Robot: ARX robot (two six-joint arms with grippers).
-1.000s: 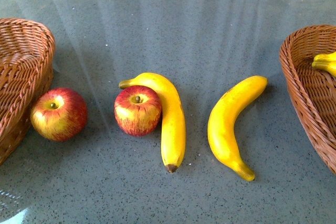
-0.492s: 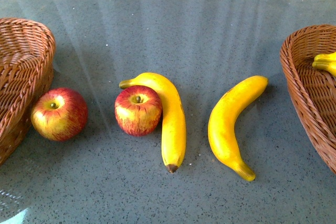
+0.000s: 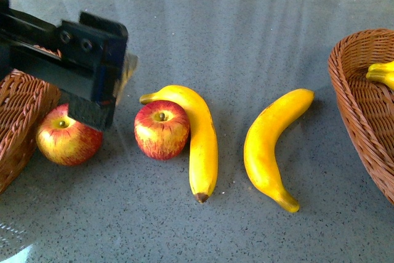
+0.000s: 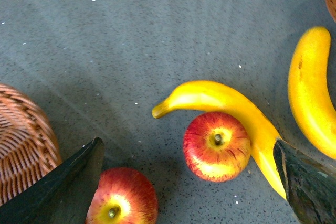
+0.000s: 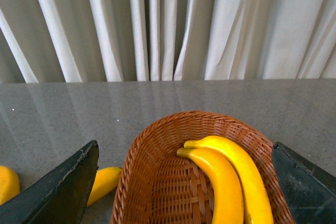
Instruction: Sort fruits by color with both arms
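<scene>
Left arm [image 3: 37, 41] extends in from the left edge of the front view: black, boxy housing. Left gripper [image 3: 95, 90] is at its end, angled downward. In the wrist view its fingers [image 4: 63, 187] are spread wide, gripping nothing. Right gripper [image 5: 185, 146] faces forward, roughly level, fingers [image 5: 58, 187] also wide apart and empty.

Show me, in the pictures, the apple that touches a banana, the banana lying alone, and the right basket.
apple touching a banana [image 3: 161, 137]: front view, its red near side.
lone banana [image 3: 261, 146]: front view, mid-body.
right basket [image 3: 354, 103]: front view, woven wall.
</scene>
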